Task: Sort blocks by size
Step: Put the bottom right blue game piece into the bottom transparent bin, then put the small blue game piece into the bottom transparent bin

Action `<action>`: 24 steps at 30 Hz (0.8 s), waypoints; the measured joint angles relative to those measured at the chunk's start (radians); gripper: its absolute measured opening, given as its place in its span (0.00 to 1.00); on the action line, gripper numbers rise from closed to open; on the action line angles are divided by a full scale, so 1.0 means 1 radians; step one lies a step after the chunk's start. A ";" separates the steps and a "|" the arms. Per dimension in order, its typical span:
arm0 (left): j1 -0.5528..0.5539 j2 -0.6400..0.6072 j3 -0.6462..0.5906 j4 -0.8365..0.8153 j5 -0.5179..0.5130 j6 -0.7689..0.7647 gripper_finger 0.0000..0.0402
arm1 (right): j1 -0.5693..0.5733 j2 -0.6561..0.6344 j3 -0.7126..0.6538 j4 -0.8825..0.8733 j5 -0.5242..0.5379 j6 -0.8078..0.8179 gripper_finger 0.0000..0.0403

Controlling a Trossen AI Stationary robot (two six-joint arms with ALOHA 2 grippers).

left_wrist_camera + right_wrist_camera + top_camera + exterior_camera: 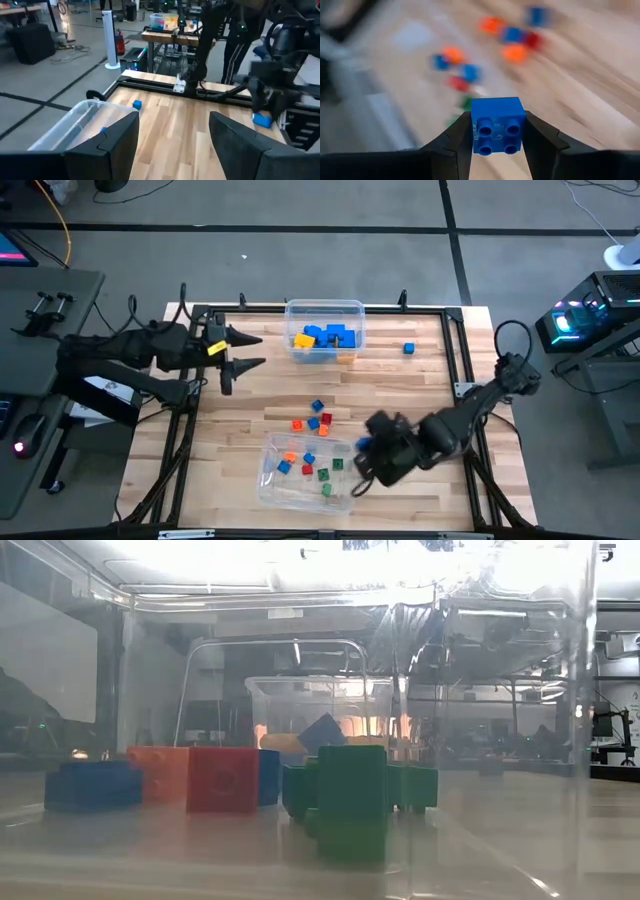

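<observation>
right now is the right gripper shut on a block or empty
Shut on one: the right gripper has its dark fingers clamping a small blue studded plastic block.

We see a lab or workshop — a grey floor (pixel 300 210) with taped lines, loose cables (pixel 70 50), a lit PC (pixel 580 320) and more benches (pixel 165 34).
</observation>
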 joint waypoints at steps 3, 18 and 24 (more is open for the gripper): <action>-0.002 0.002 -0.022 0.003 0.002 -0.041 0.57 | -0.039 0.035 0.003 0.236 -0.106 -0.245 0.33; 0.016 0.117 -0.032 0.004 0.081 -0.072 0.57 | -0.118 0.085 0.079 0.286 -0.211 -0.514 0.75; 0.130 0.405 0.128 -0.245 0.152 -0.111 0.57 | -0.120 0.084 0.281 -0.027 -0.027 -0.508 0.76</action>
